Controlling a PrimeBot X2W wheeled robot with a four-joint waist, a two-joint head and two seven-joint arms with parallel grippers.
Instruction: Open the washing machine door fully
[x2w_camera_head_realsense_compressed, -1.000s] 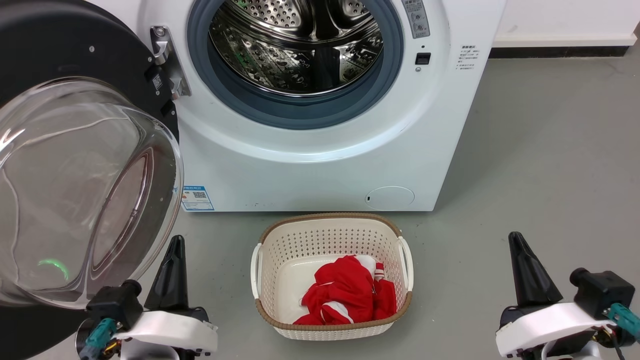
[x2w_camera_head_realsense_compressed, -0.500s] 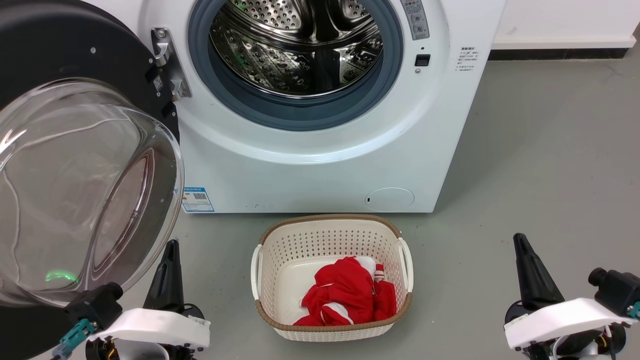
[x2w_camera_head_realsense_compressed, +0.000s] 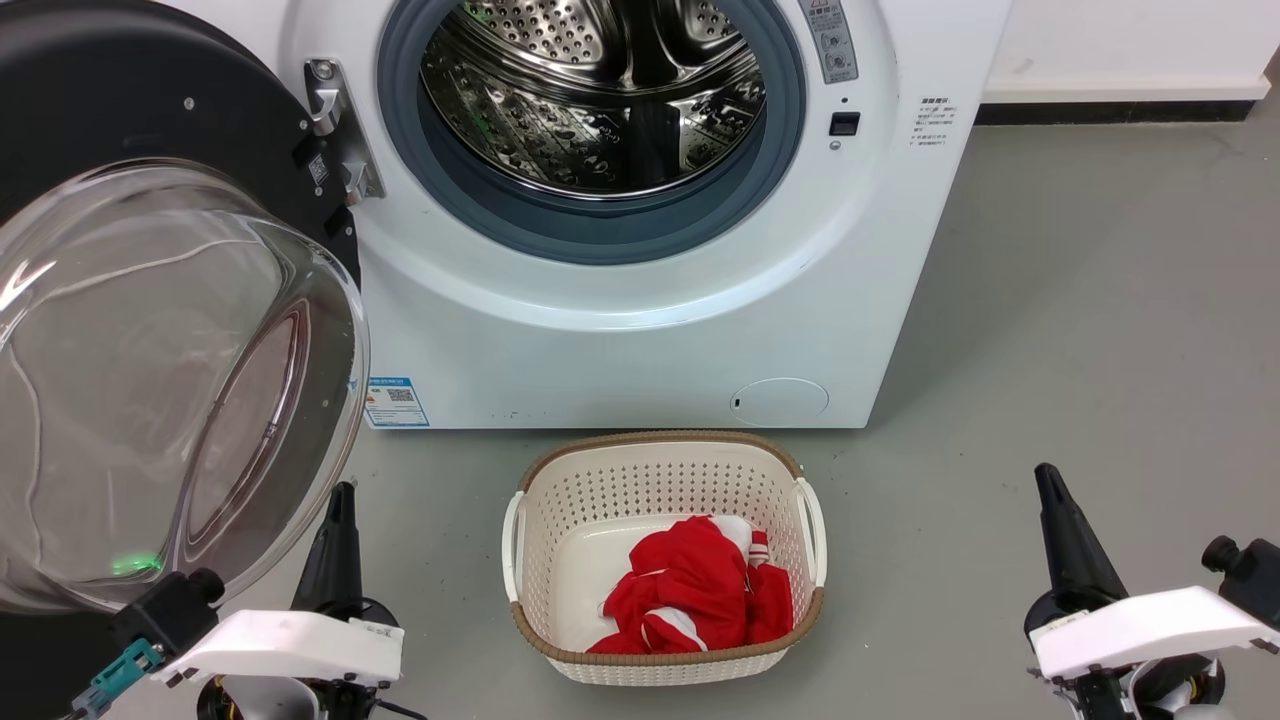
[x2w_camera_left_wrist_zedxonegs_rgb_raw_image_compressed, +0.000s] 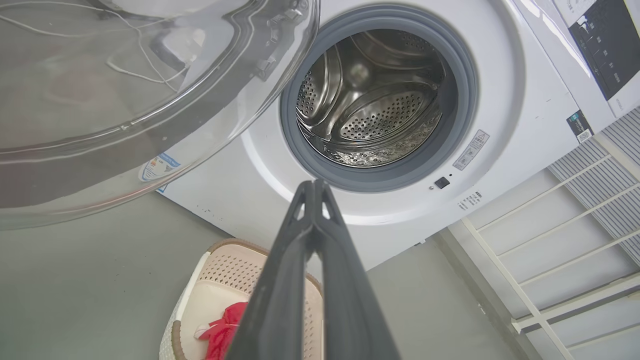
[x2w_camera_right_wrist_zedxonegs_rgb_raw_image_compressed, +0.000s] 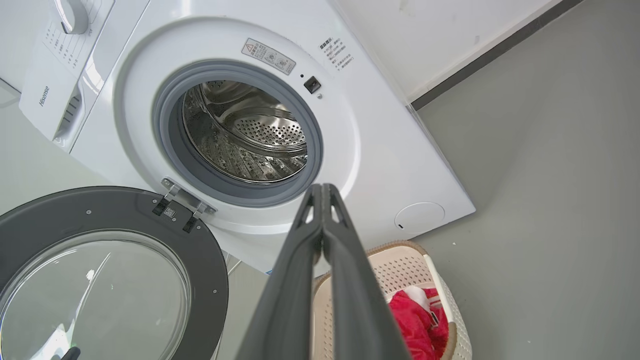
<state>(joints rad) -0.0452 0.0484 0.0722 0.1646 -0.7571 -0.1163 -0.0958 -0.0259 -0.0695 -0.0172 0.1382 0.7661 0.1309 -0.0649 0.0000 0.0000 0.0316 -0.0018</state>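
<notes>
The door stands swung wide at the left of the machine, where it was a second ago. My left pincer is clenched on nothing and has sunk a little, just below the door's glass. My right pincer, also clenched and empty, has drifted right, well apart from the basket.

Close head view looks down at the white machine; both low, tilted wrist views share its drum and the washing machine door.
</notes>
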